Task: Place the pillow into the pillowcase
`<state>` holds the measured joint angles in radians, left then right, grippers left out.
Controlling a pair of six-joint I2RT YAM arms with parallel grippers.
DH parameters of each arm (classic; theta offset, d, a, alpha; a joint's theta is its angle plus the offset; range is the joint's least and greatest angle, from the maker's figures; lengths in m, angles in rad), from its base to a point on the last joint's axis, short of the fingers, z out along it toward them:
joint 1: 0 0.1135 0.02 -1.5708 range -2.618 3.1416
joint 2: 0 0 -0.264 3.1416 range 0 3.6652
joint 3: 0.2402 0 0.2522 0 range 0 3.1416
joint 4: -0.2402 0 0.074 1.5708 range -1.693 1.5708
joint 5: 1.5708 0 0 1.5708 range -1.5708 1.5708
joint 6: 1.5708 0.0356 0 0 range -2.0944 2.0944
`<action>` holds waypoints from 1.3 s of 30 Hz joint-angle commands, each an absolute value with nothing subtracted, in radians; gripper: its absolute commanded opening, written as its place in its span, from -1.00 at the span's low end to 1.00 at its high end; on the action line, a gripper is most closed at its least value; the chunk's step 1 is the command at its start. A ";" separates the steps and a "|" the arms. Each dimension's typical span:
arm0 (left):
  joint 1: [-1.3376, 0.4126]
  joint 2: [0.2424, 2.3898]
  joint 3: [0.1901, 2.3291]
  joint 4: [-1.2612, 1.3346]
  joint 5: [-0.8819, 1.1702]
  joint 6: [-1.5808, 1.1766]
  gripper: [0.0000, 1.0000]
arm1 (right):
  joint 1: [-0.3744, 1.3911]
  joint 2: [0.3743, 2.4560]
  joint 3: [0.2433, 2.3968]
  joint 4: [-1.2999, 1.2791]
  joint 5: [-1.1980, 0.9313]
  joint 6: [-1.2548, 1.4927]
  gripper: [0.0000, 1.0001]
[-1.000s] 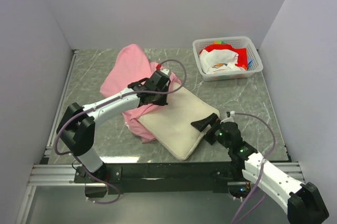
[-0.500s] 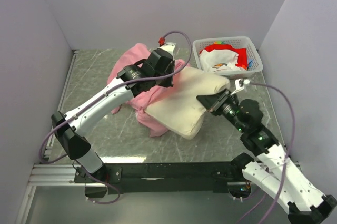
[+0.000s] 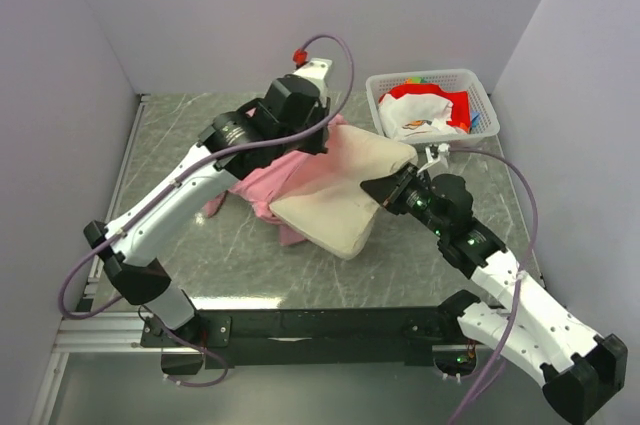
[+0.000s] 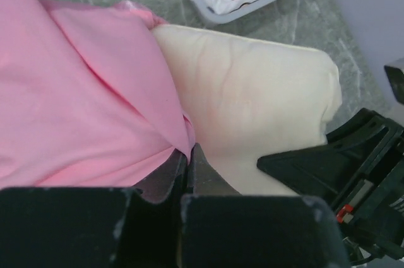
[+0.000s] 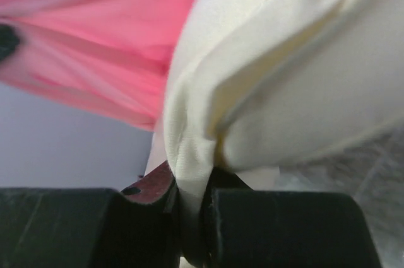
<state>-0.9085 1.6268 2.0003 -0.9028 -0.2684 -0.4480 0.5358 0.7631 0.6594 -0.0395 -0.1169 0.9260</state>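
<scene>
The pillow (image 3: 338,197) hangs over mid-table, its near end clear of the marble and its far right corner hoisted up off it. Its long axis runs from near-left to far-right, pointing roughly at the white basket (image 3: 425,74) of clothes in the far right corner.

The right gripper (image 5: 191,192) has that raised end. Its jaws are nipped almost together on a pinched fold of cream fabric, so it holds cloth rather than the pillow's whole thickness.

The pillowcase (image 3: 262,185) lies bunched to the left of the pillow, just beside it and overlapping its left edge. From the left wrist view the pink hem drapes across the pillow's left side. I can't tell whether that side is truly inside the opening or only under a loose flap.

The left gripper (image 4: 187,158) hangs above the far left of the pillow, jaws fully closed on a gather of pink cloth that it lifts clear of the table (image 3: 180,145).

So the pillow lies to the right of the case, and the two grippers face each other across it, the right one the nearer to its free end. To my eye, the coming move turns on that: pillow pushed leftward, case drawn rightward over it.
</scene>
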 commanded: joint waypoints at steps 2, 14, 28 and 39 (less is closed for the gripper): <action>-0.877 1.563 1.823 -0.747 -0.219 -0.471 -0.98 | 0.537 0.730 0.761 0.017 -0.105 0.878 -1.00; -0.902 1.536 1.693 -0.675 -0.140 -0.542 -0.98 | 0.522 0.660 0.870 -0.077 -0.067 0.843 -1.00; -0.948 1.470 1.783 -0.678 -0.075 -0.543 -0.98 | 0.535 0.762 0.528 -0.047 -0.002 0.807 -1.00; -0.954 1.269 1.155 -0.664 -0.336 -0.718 0.50 | 0.540 0.876 0.383 0.028 -0.051 0.825 -1.00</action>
